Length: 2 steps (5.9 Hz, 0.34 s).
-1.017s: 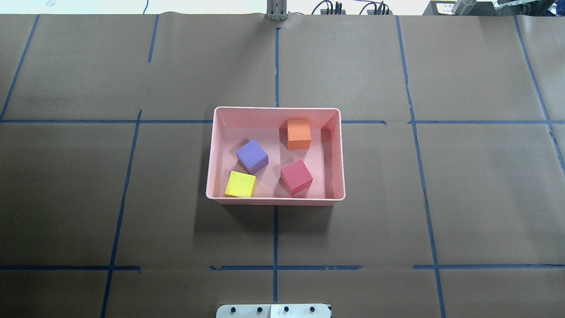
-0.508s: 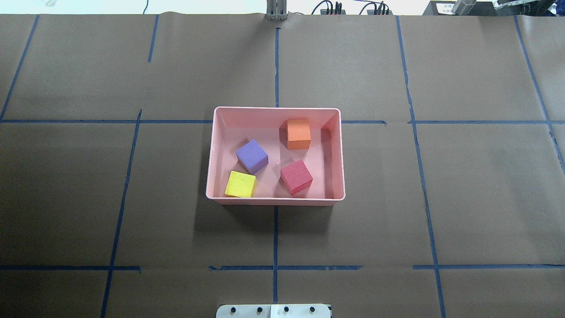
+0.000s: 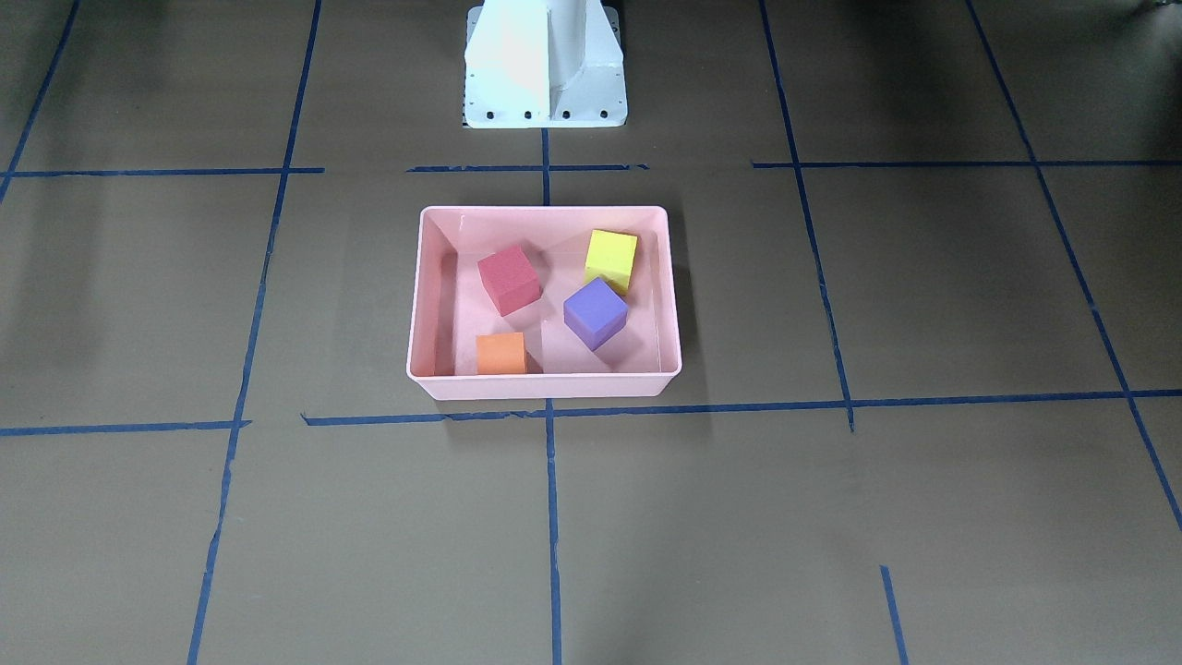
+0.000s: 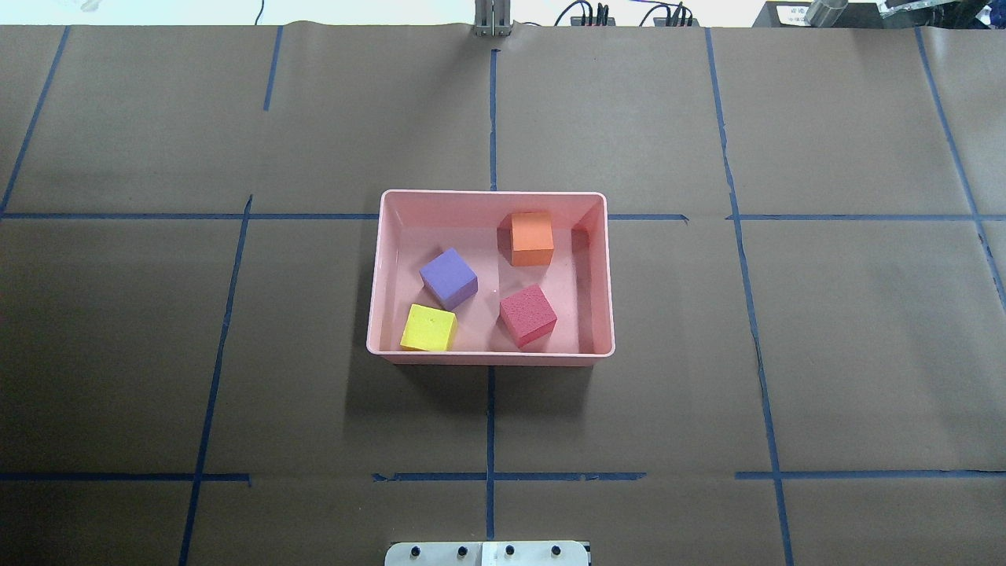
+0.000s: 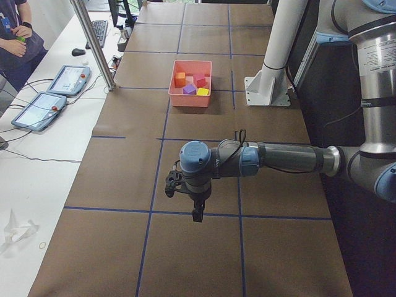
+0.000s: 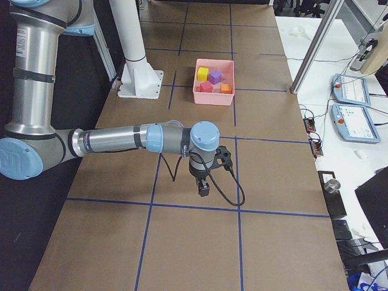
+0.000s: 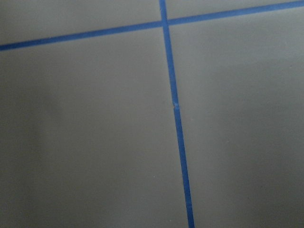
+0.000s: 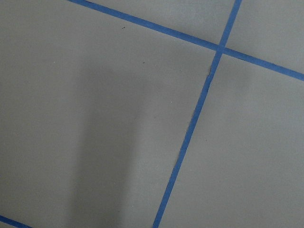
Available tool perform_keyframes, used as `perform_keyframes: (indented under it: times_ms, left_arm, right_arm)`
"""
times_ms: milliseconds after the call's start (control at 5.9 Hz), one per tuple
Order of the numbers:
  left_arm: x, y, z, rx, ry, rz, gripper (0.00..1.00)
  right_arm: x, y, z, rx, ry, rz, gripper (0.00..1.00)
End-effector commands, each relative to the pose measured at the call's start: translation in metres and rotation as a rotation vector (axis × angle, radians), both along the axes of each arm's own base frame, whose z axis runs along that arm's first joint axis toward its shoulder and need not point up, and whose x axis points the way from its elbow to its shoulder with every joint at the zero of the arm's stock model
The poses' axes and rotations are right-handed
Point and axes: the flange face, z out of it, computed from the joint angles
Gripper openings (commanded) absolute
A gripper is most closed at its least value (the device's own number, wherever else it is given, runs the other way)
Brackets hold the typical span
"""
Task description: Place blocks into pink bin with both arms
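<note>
1. Brown paper covers the desk (image 4: 157,354), ruled into squares by blue tape (image 4: 490,417). A white pedestal (image 3: 545,65) stands at the robot's edge.
2. The pink bin (image 4: 493,193) sits over a tape crossing. It is well apart from both sets of jaws and lies between them along the desk.
3. All four blocks rest on the bin's floor, none stacked. The purple block (image 4: 449,277) and the yellow block (image 4: 428,327) are just beside each other in the half toward the left jaws. The orange block (image 4: 532,237) and the red block (image 4: 527,314) are in the half toward the right jaws.
4. The left arm (image 5: 284,158) stretches level over the desk with its wrist bent down, so the left jaws point at bare paper near a tape line. Whether they are parted or closed cannot be told.
5. The right arm (image 6: 115,139) is posed the same way at the other end, the right jaws hanging above paper. How far they are parted cannot be told either.
</note>
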Motion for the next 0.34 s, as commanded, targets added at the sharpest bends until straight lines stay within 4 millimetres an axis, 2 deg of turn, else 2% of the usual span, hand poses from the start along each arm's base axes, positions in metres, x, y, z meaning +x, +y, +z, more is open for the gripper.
perform_keyframes:
  times_ms: [0,169]
  left_arm:
    - [-0.0003,0.0028,0.0011,-0.005,-0.002,0.000,1.00]
    - [-0.0008,0.0033,-0.0033,0.001,-0.001,-0.001,1.00]
  right_arm:
    - [-0.0001,-0.0002,-0.0010,-0.003,-0.001,0.005,1.00]
    - [-0.0001,-0.0002,-0.0017,-0.002,-0.001,0.005,1.00]
